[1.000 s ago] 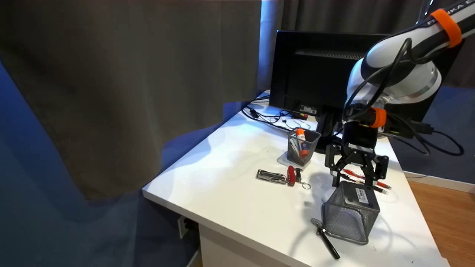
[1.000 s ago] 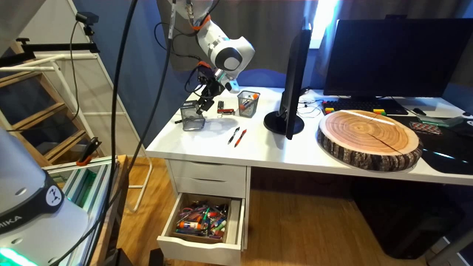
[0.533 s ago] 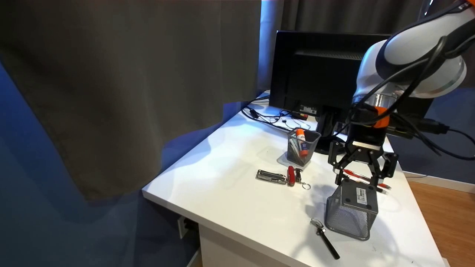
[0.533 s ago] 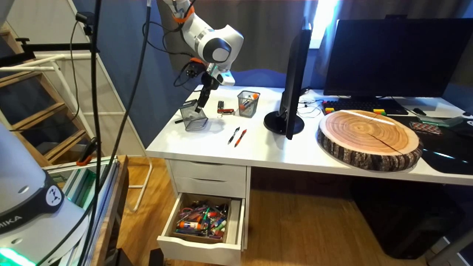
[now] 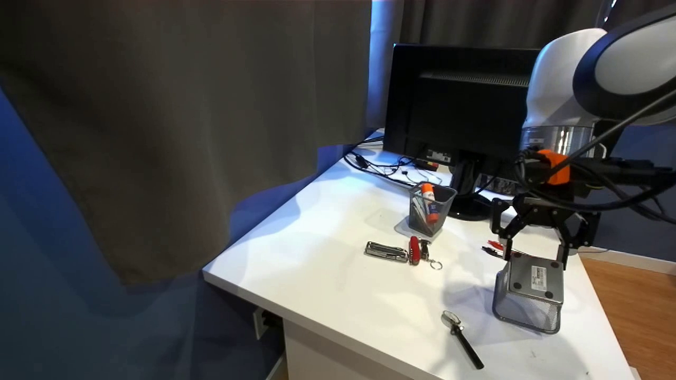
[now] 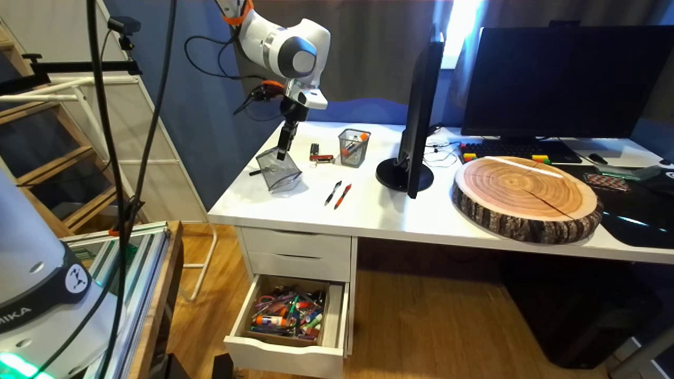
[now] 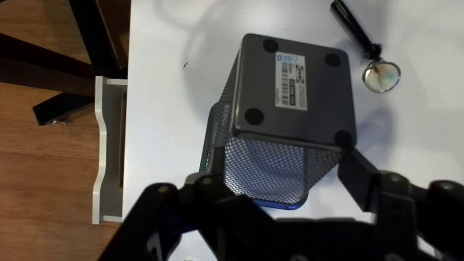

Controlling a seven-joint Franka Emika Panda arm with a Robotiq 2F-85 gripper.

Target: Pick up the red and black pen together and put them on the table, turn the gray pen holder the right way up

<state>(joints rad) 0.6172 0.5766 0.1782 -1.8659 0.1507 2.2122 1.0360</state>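
In an exterior view, right of frame: a black two-fingered gripper (image 5: 535, 262) hangs below a white, dark-banded robot arm (image 5: 557, 89), pinching a dark gray wire-mesh square pen holder (image 5: 529, 288) by opposite sides near its base. Holder tilted, solid base up and facing the camera, mouth lower; cannot tell whether its rim touches the large white smooth-topped table (image 5: 317, 253). Just off its upper left corner, a thin red pen (image 5: 495, 245) and a thin black pen (image 5: 492, 252) lie on the table, mostly hidden. Lower right, a black-handled magnifying glass (image 5: 466, 345). Right of centre, a silver folding multi-tool (image 5: 387, 252) beside a red oblong piece (image 5: 414, 250) with a key ring (image 5: 435, 265); above them an upright gray wire-mesh cup (image 5: 443, 214) with an orange-capped stick (image 5: 427, 191); a black monitor (image 5: 454, 105) behind. In an exterior view with a round bark-edged wood slab (image 6: 526, 197) at right: gripper and tilted holder left of centre, both pens lying side by side, apart, to the holder's lower right; below the table, a white drawer (image 6: 287, 358) jutting out, full of small coloured items (image 6: 287, 318). Wrist view: holder base fills the centre, white barcode label (image 7: 291, 81) and four round black feet (image 7: 254, 116) showing; fingers (image 7: 357, 178) enter from the bottom, one on each side of the mesh; magnifying glass upper right, wood floor (image 7: 47, 174) along the left edge.
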